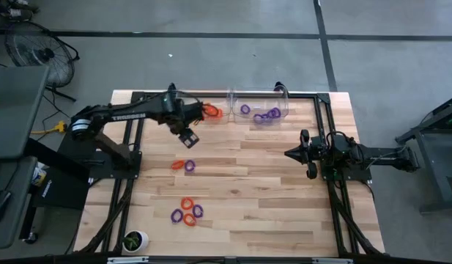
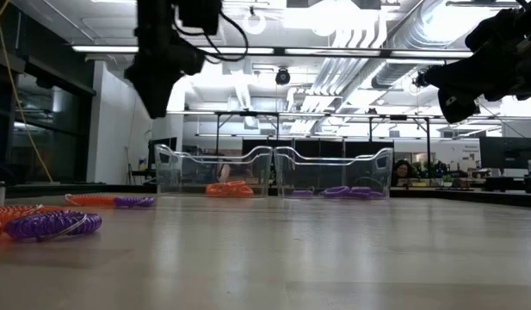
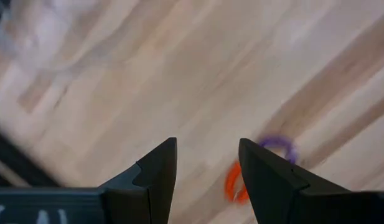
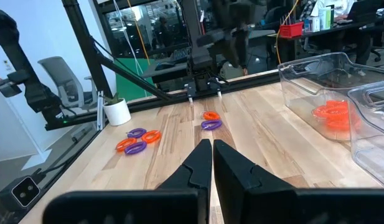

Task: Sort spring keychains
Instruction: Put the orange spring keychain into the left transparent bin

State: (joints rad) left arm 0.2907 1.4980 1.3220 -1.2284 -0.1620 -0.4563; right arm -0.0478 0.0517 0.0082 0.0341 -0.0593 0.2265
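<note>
Small potted plant (image 1: 135, 240) at table's (image 1: 284, 213) edge, floor fan (image 1: 35, 50) (beyond table)

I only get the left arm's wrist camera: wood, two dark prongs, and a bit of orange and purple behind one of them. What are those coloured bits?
Observer: Two spring keychains, one orange and one purple, lying side by side on the table. The left gripper hovers open and empty between them and the bins.
Operator: Which bins? I see none.
Observer: Two clear ones at the table's far edge. The left bin holds orange keychains and the right bin holds purple ones.
Operator: Is the other arm doing anything?
Observer: The right gripper is shut and holds nothing, raised over the table's right side.
</note>
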